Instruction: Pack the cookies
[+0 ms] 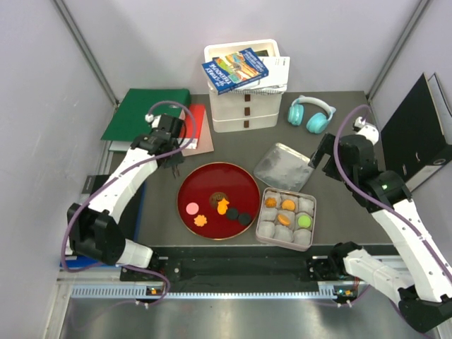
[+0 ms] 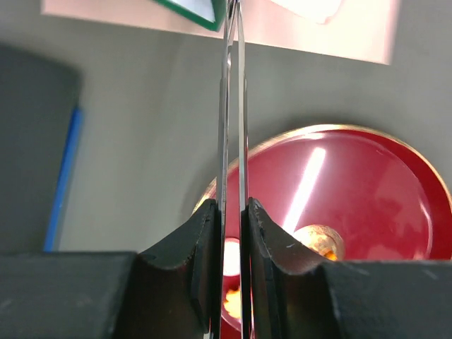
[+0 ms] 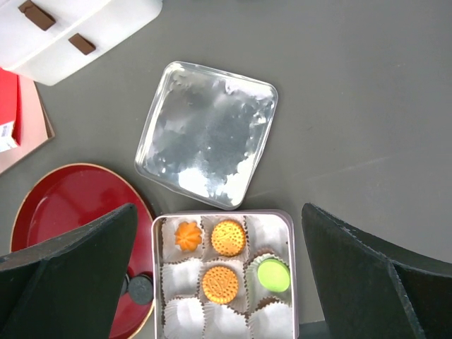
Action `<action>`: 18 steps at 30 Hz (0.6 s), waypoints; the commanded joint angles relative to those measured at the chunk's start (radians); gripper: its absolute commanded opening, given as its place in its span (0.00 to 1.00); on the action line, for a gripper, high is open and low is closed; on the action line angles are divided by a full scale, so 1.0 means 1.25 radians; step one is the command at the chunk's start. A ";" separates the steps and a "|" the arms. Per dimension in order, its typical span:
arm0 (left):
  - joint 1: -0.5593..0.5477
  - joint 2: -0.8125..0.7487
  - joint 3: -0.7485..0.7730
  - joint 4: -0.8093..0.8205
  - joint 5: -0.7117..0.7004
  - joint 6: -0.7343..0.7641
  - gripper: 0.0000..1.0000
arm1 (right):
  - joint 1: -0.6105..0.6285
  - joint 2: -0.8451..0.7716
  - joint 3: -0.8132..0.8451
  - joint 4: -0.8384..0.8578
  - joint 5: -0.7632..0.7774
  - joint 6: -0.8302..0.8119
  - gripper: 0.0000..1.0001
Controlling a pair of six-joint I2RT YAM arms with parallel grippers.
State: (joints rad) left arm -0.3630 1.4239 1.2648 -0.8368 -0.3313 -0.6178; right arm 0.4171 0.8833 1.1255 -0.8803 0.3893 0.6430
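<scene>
A red plate (image 1: 212,178) holds several cookies: pink (image 1: 192,208), orange flower (image 1: 200,220), orange (image 1: 223,205), brown (image 1: 218,194) and two dark ones (image 1: 239,216). An open tin (image 1: 311,212) of paper cups holds three orange cookies (image 3: 228,237) and a green one (image 3: 273,275). My left gripper (image 1: 171,162) hangs over the plate's far left rim, shut on thin metal tweezers (image 2: 233,106). My right gripper (image 1: 321,157) is open and empty above the tin (image 3: 292,282) and its lid (image 3: 207,133).
White stacked boxes (image 1: 244,99) with a book (image 1: 234,69) on top stand at the back. Teal headphones (image 1: 311,113) lie right of them. A green binder (image 1: 147,113) and a red notebook (image 1: 198,120) lie back left. A black binder (image 1: 417,131) stands at the right.
</scene>
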 commanded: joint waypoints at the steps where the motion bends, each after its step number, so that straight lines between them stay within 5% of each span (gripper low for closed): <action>1: 0.078 -0.026 -0.065 0.008 0.002 -0.035 0.24 | 0.009 0.006 0.010 0.039 -0.003 -0.019 0.99; 11: 0.173 -0.050 -0.183 0.023 0.045 -0.026 0.27 | 0.011 0.023 -0.013 0.053 -0.017 -0.019 0.99; 18: 0.173 -0.057 -0.191 -0.003 0.061 -0.003 0.57 | 0.011 0.044 -0.013 0.067 -0.033 -0.015 0.99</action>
State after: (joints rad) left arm -0.1566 1.3952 1.0363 -0.8284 -0.2504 -0.6319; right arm 0.4236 0.9279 1.1057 -0.8471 0.3634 0.6289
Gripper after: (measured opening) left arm 0.487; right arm 0.989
